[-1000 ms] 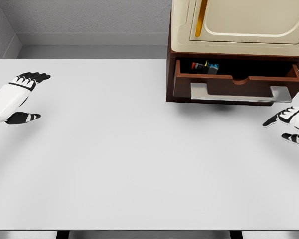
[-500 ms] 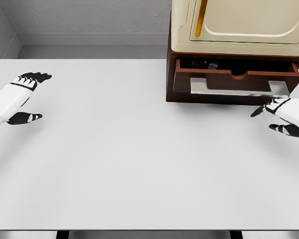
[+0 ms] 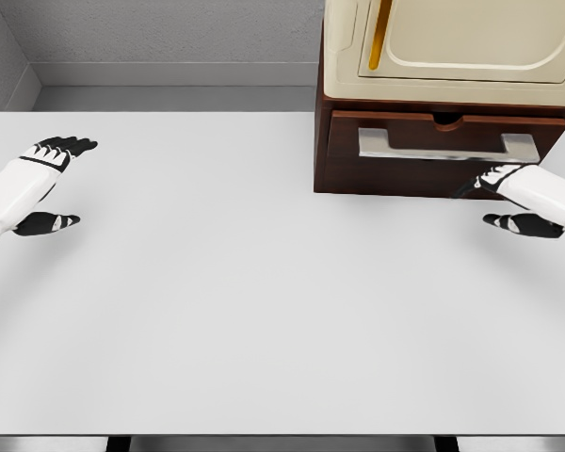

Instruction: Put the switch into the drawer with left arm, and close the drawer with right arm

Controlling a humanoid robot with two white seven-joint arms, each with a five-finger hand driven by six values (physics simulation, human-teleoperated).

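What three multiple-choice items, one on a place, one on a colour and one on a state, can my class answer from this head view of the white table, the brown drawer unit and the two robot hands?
1. Where is the right robot hand?
A. At the table's left edge
B. Just below the brown wooden drawer front, near its right end
C. On top of the cream cabinet

2. What colour is the drawer's flat bar handle?
A. Silver-grey
B. Red
C. Green

3. In what state is the drawer?
A. Pulled fully out
B. Removed
C. Pushed in, nearly flush with the dark brown drawer unit

Answers: 1 B, its black fingers sit beneath the handle's right end; 2 A, the bar shows pale metallic grey; 3 C, no interior is visible. The left robot hand is open at the white table left edge.
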